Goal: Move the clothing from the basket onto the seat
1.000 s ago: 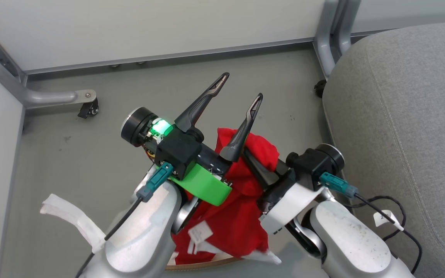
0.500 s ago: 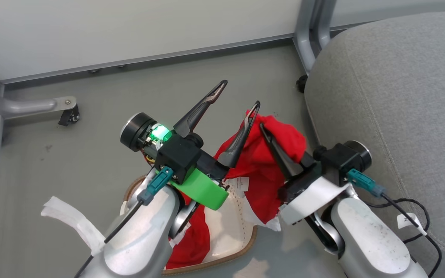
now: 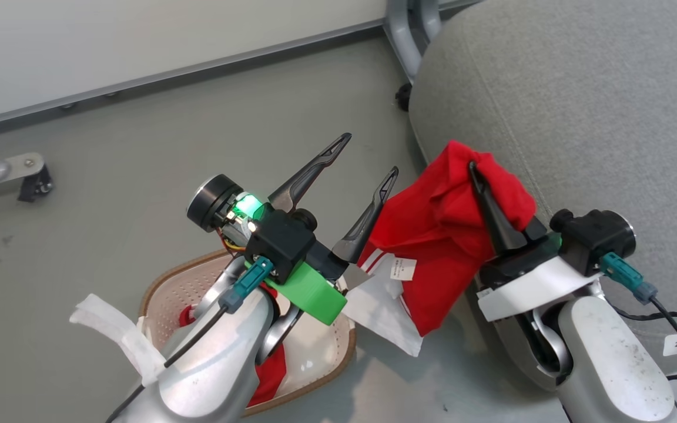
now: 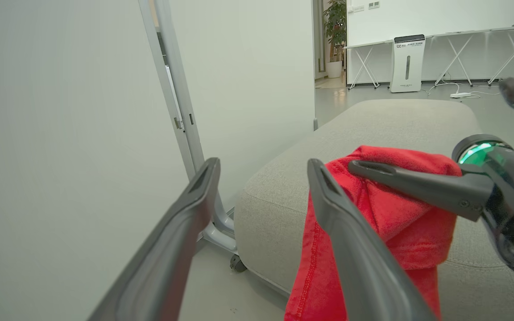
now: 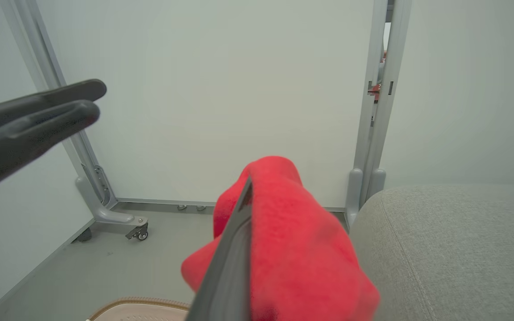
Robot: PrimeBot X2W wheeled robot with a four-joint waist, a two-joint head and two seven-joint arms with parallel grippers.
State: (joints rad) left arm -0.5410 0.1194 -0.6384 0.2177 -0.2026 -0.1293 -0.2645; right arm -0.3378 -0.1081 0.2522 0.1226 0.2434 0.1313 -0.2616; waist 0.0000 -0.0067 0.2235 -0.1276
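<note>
We find basket on floor lower left, loose garment inside; seat at right; raised garment between them, at seat edge.

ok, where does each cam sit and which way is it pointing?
Head view: on the head, looking down at the floor, basket and seat; left gripper and right gripper show.
Left wrist view: on the left wrist, facing the seat's end along its open fingers.
Right wrist view: on the right wrist, facing a white wall panel past its cloth-wrapped finger.
Shared: all three show the red garment and seat.
</note>
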